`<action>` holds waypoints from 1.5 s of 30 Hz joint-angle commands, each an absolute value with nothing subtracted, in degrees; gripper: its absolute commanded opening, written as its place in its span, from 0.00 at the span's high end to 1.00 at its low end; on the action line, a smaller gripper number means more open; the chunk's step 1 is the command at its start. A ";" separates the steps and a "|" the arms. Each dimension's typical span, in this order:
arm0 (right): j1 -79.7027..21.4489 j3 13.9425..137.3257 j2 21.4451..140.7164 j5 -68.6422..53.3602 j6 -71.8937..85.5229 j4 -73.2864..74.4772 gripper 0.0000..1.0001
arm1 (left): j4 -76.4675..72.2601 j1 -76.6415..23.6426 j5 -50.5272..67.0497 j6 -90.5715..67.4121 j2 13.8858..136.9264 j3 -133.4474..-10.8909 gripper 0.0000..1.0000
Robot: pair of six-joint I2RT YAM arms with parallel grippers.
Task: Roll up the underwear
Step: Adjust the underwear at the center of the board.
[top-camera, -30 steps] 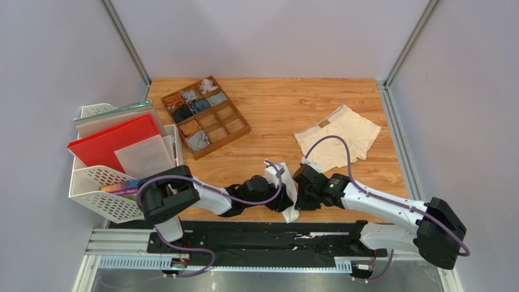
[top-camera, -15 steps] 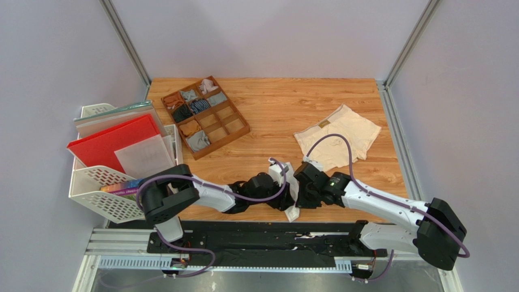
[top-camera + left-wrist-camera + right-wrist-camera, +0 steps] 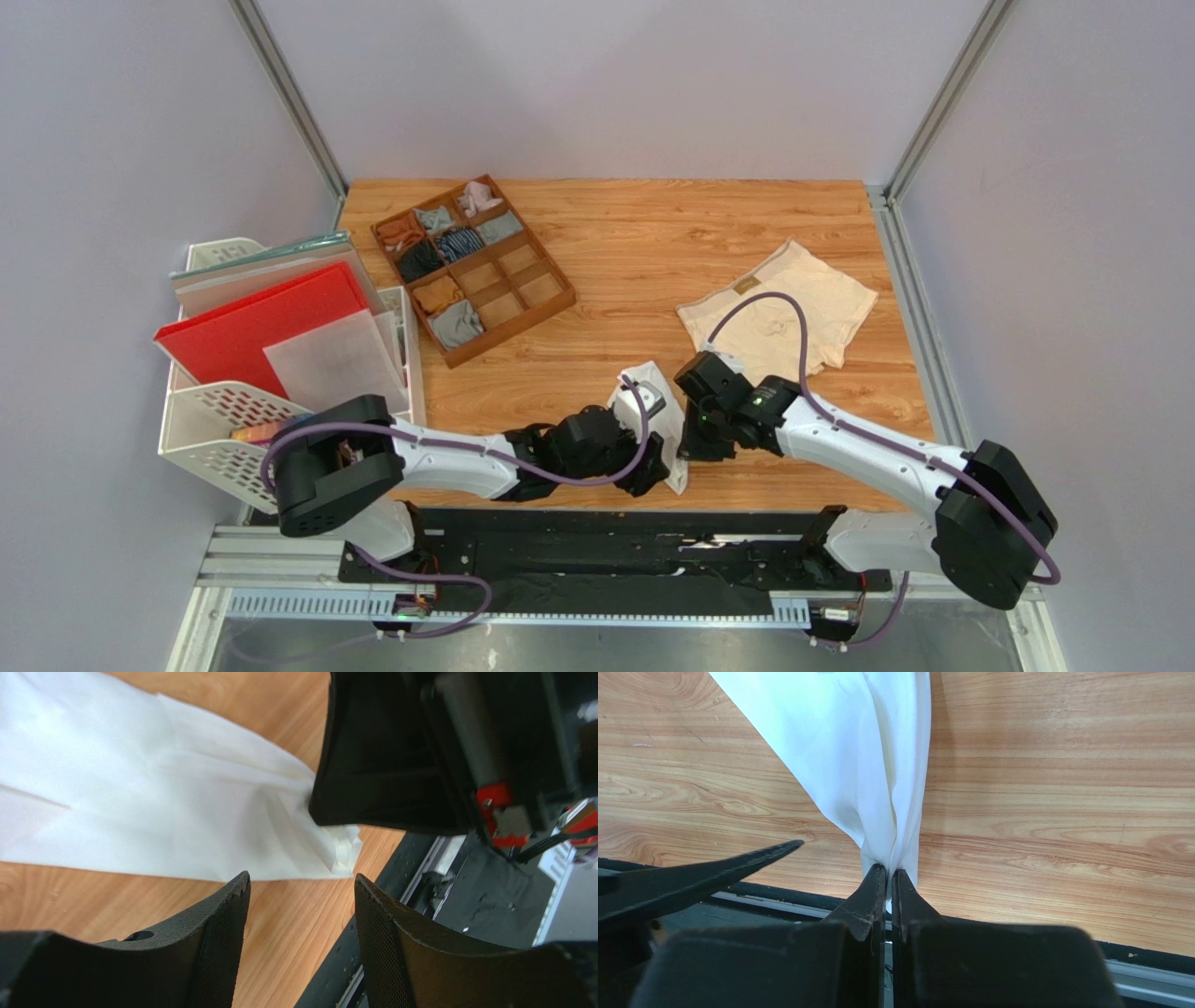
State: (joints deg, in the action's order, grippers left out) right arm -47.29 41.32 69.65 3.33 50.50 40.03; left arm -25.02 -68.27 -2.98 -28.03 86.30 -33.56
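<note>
The white underwear point(image 3: 657, 406) lies folded into a narrow strip near the table's front edge, between the two grippers. My right gripper point(image 3: 690, 443) is shut on the near end of the white cloth point(image 3: 885, 777), pinching a bunched fold. My left gripper point(image 3: 659, 473) is open and empty just beside that end; the white cloth point(image 3: 161, 805) lies past its fingertips point(image 3: 235, 903) and does not touch them. The cream-beige underwear point(image 3: 780, 317) lies spread flat at the right rear of the table.
A brown wooden divider tray point(image 3: 470, 266) with small rolled garments stands at the back left. White wire baskets point(image 3: 225, 434) with red and white boards stand off the table's left edge. The black rail point(image 3: 589, 539) runs along the front edge.
The right gripper and the white cloth shifted back from the front edge. The cloth's near end, earlier hanging over the edge, is drawn up. The left arm's base has swung left.
</note>
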 commanded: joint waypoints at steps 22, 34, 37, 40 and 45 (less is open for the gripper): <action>-46.58 45.44 69.08 4.83 57.83 38.23 1.00 | -24.08 -72.86 -11.07 -32.08 92.37 -39.90 0.36; -46.58 45.35 68.29 6.33 58.80 38.58 1.00 | -19.26 -73.65 -12.48 -35.41 95.71 -43.94 0.36; -46.58 45.00 68.03 6.42 59.15 38.41 1.00 | -17.76 -73.92 -13.97 -36.21 96.24 -44.47 0.38; -46.49 44.83 68.03 6.50 59.59 38.06 1.00 | -15.22 -74.27 -15.72 -36.56 97.20 -46.05 0.42; -46.41 44.74 67.77 6.77 60.12 37.88 1.00 | -10.02 -75.41 -19.77 -36.83 99.31 -49.74 0.46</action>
State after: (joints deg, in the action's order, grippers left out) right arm -45.80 43.22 69.97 7.88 58.26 40.23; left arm -15.70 -74.70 -14.90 -35.81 97.08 -46.33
